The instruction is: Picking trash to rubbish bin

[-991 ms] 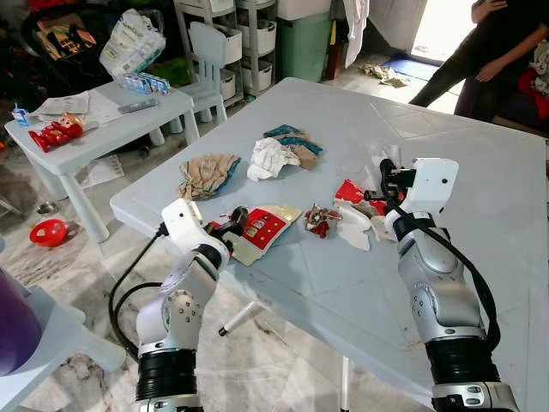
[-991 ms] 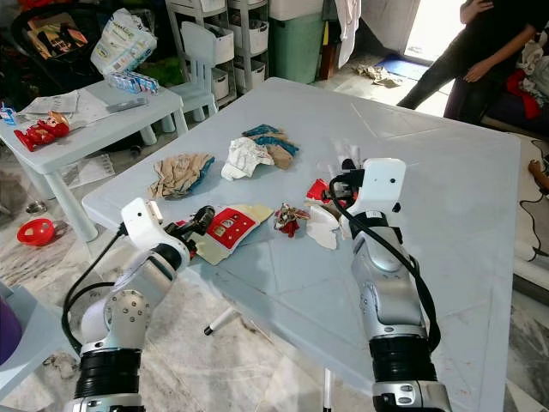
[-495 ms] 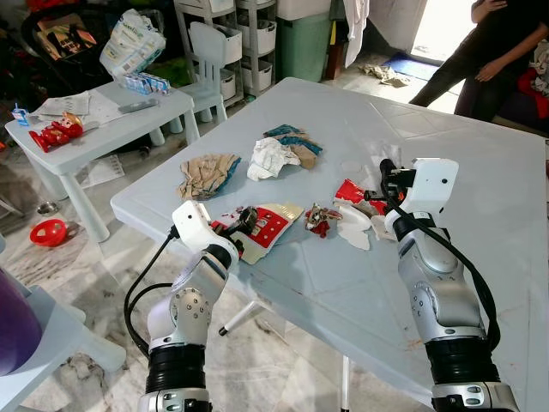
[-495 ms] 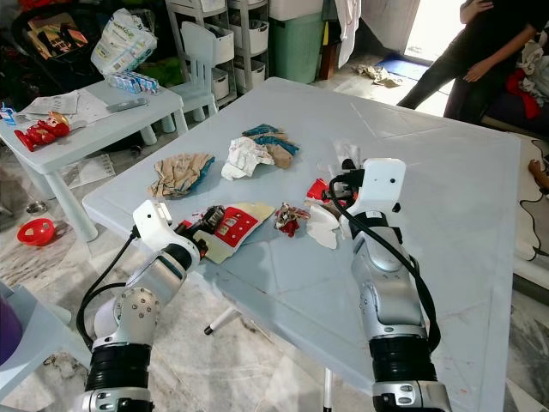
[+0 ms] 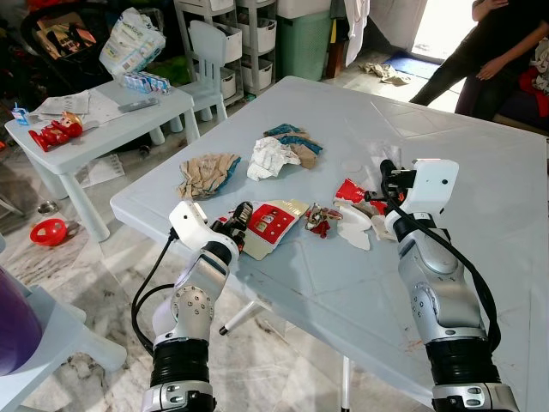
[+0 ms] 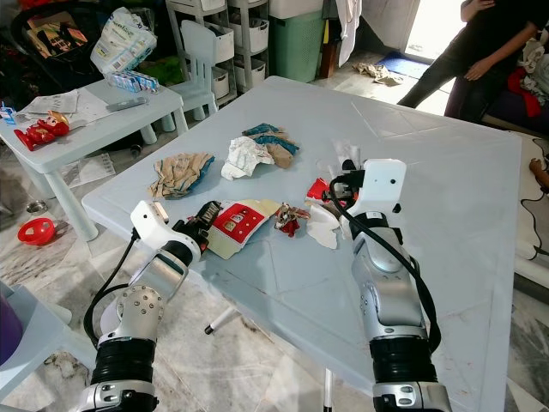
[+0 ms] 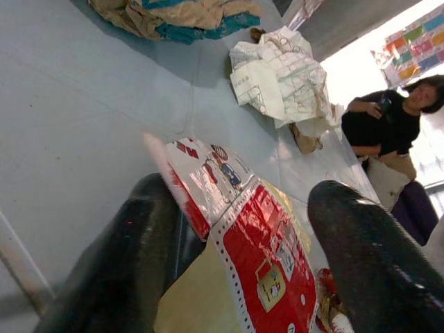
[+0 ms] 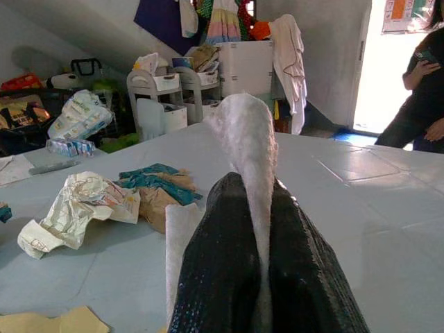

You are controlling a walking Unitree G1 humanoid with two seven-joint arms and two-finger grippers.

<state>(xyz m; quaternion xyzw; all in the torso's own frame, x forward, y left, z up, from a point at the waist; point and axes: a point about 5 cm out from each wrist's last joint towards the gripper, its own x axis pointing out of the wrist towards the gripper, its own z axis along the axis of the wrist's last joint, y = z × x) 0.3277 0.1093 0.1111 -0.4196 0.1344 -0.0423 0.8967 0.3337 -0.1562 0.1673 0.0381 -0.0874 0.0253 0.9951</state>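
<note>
Red-and-cream carton [image 5: 268,225] now tipped up, perhaps lifted, between spread left hand [image 5: 238,220]; right hand [image 8: 258,229] clenched on white scrap [image 8: 248,139].

You have bright, even daylight in both eye views, and it comes from the open doorway [image 5: 442,26] at about 1 o'clock, which is blown out to white. The pale table [image 5: 480,180] carries only soft, weak shadows under the litter. Both eye views are sharp. In the left wrist view the black fingers [image 7: 132,263] are out of focus, and the bright window at 2 o'clock glares.
</note>
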